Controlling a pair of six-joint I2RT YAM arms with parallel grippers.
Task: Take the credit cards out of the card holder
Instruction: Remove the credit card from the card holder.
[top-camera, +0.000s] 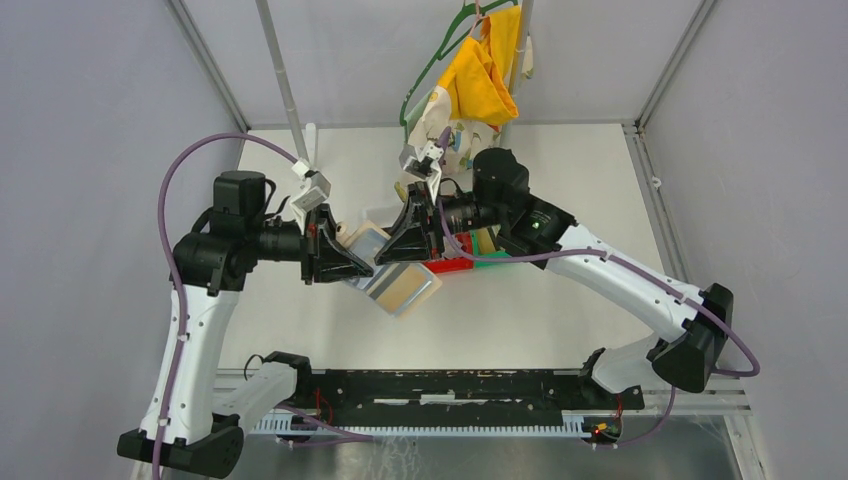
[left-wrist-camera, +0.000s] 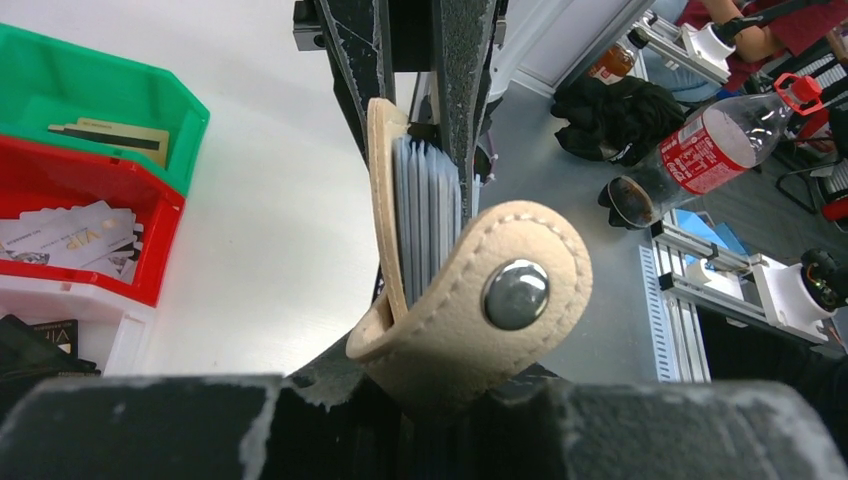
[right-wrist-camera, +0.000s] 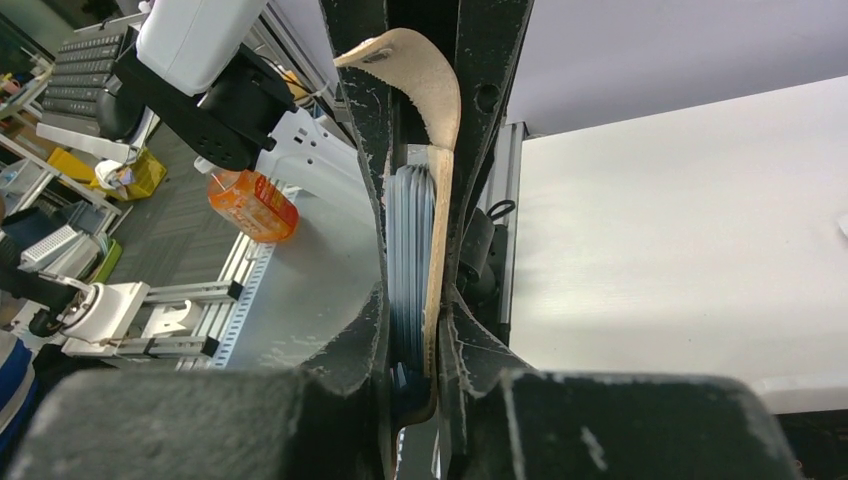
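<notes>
The tan card holder (top-camera: 402, 287) hangs in the air over the table between my two grippers. My left gripper (top-camera: 350, 268) is shut on one end of it. My right gripper (top-camera: 402, 245) is shut on the other end. In the left wrist view the snap tab (left-wrist-camera: 515, 294) curls over my left gripper (left-wrist-camera: 440, 388), and the grey-blue sleeves (left-wrist-camera: 425, 200) stand edge-on. The right wrist view shows my right gripper (right-wrist-camera: 412, 340) squeezing the sleeves (right-wrist-camera: 408, 250) against the tan cover (right-wrist-camera: 436, 230). Loose credit cards lie in the red bin (left-wrist-camera: 75, 235) and in the green bin (left-wrist-camera: 110, 135).
A white bin (top-camera: 365, 238), a red bin (top-camera: 452, 266) and a green bin (top-camera: 492, 259) stand in a row under my right arm. A yellow cloth (top-camera: 482, 75) on a green hanger hangs at the back. Grey walls close in the table on both sides.
</notes>
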